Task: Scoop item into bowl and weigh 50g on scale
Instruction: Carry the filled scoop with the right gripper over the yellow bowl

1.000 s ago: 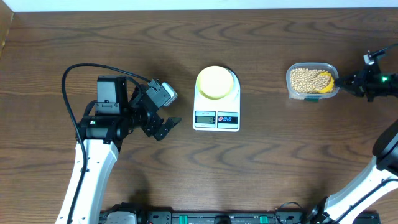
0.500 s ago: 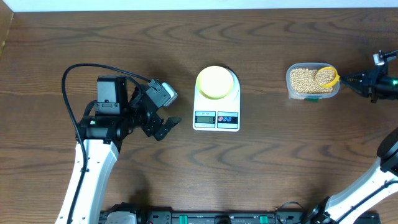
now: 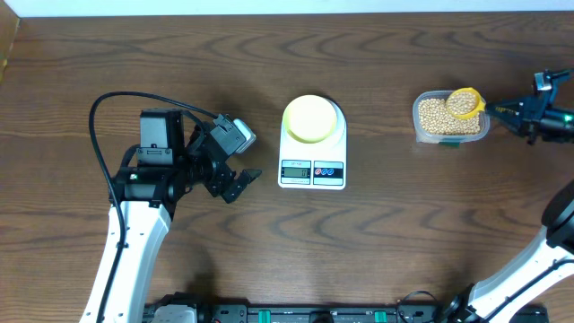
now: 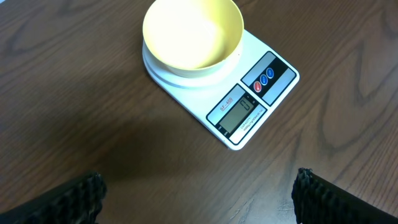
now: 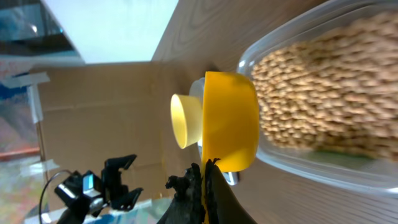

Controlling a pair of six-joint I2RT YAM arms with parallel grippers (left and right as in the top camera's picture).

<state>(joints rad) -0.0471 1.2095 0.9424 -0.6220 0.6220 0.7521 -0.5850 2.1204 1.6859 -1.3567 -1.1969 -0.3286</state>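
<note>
The pale yellow-green bowl (image 3: 312, 117) stands empty on the white scale (image 3: 312, 166) at mid table; both also show in the left wrist view, bowl (image 4: 191, 34) and scale (image 4: 249, 106). The tan beans (image 3: 438, 114) fill a clear container (image 3: 448, 135) at the right. My right gripper (image 3: 513, 111) is shut on the handle of the yellow scoop (image 3: 465, 101), which is heaped with beans and held over the container's far right corner. In the right wrist view the scoop (image 5: 230, 121) hangs beside the beans (image 5: 323, 99). My left gripper (image 3: 235, 184) is open and empty, left of the scale.
A black cable (image 3: 117, 99) loops over the left arm. A cardboard box corner (image 3: 7, 40) sits at the far left table edge. The back table edge runs along the top.
My right gripper has risen and turned the scoop, lifting it out of the beans, loaded, and up toward the container's far right corner. The left arm has not moved.
</note>
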